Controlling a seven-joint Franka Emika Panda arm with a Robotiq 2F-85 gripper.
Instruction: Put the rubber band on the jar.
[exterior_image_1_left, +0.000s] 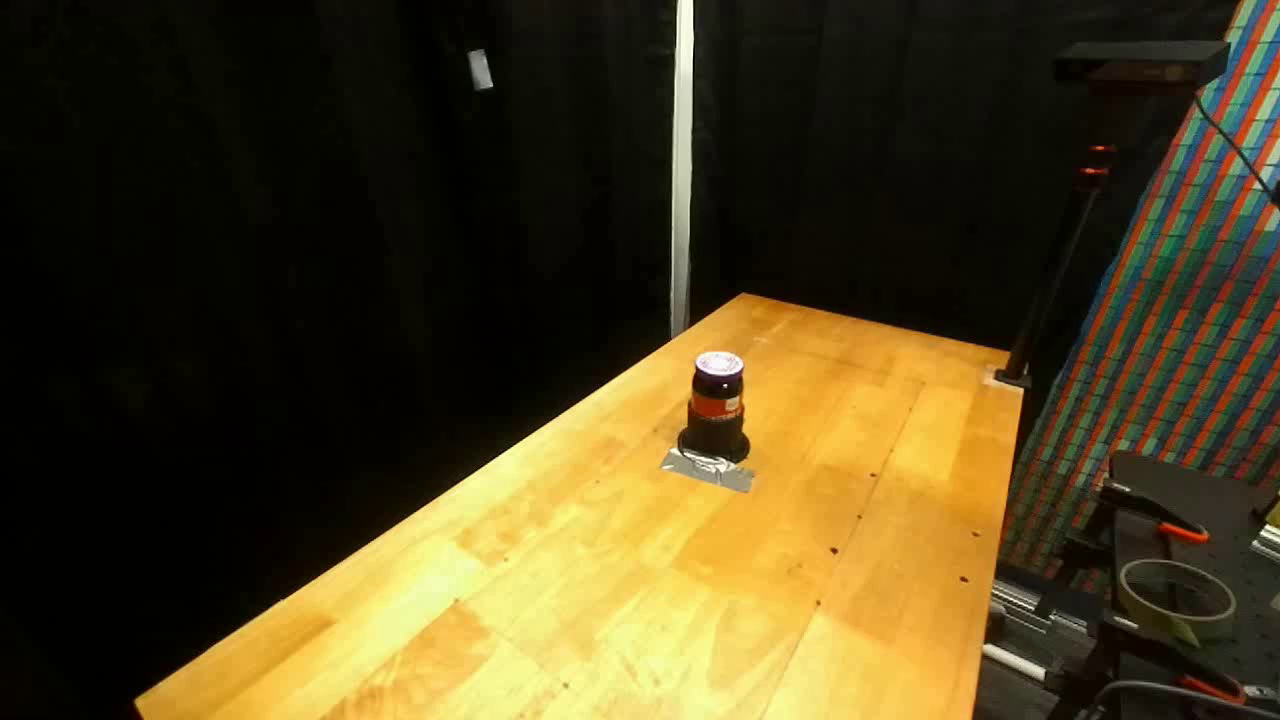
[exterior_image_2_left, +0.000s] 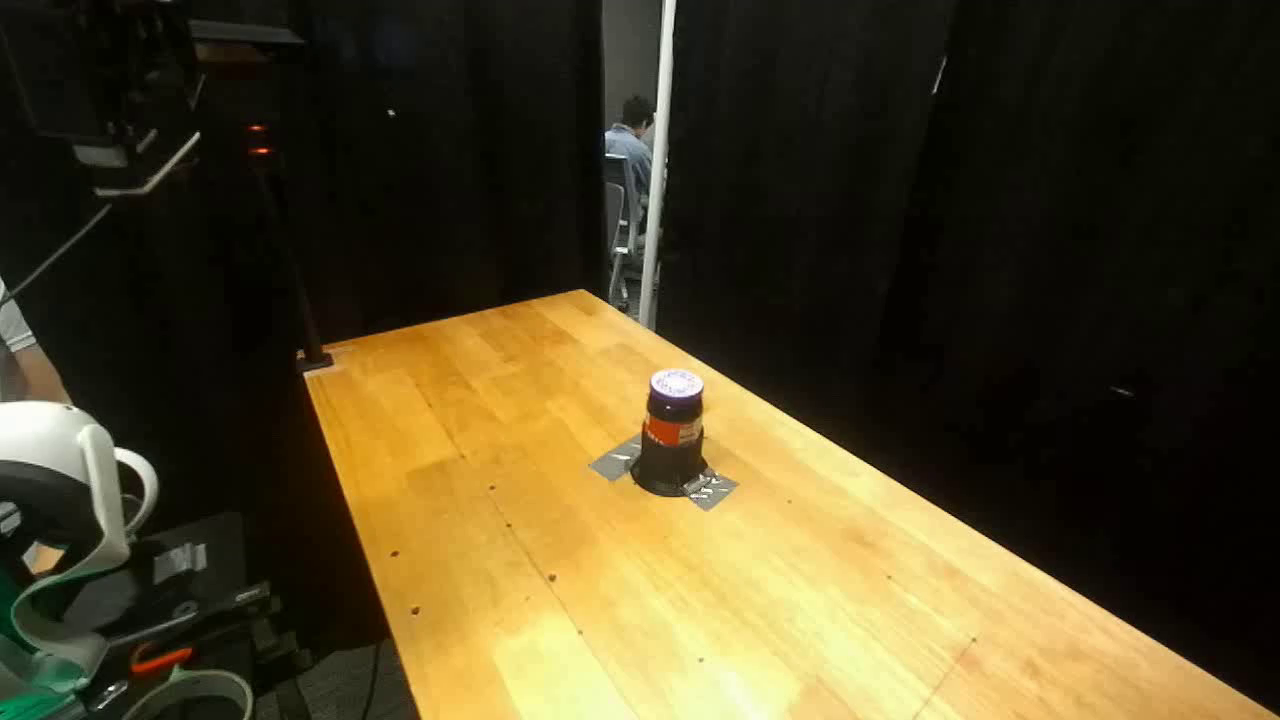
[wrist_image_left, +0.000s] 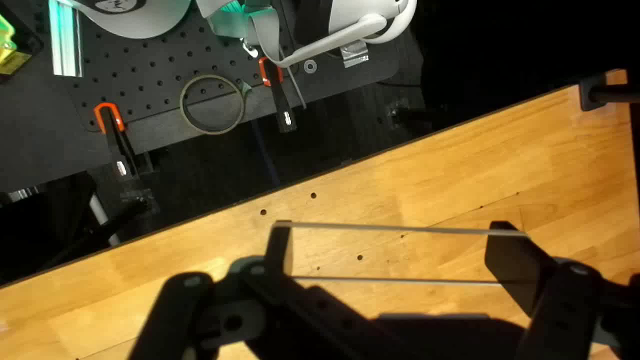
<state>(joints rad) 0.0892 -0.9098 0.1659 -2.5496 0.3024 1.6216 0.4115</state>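
Note:
The jar stands upright on the wooden table in both exterior views (exterior_image_1_left: 716, 406) (exterior_image_2_left: 667, 431). It has a pale printed lid, a dark neck and an orange-red label. Its lower part sits in a black flanged base (exterior_image_2_left: 668, 466). My gripper (wrist_image_left: 391, 245) is open in the wrist view, fingers wide apart. The light rubber band (wrist_image_left: 390, 228) is stretched around both fingers, with one strand across the tips and one lower. Only bare table shows between the fingers; the jar is out of the wrist view. In an exterior view, dark robot parts (exterior_image_2_left: 110, 90) at the upper left are too dark to read.
Grey tape (exterior_image_1_left: 710, 472) holds the base to the table (exterior_image_1_left: 620, 600). A black post (exterior_image_1_left: 1050, 270) stands at a table corner. Beside the table, a dark side surface carries a tape roll (wrist_image_left: 212, 104), orange-tipped clamps (wrist_image_left: 272, 80) and a white headset (wrist_image_left: 360, 22).

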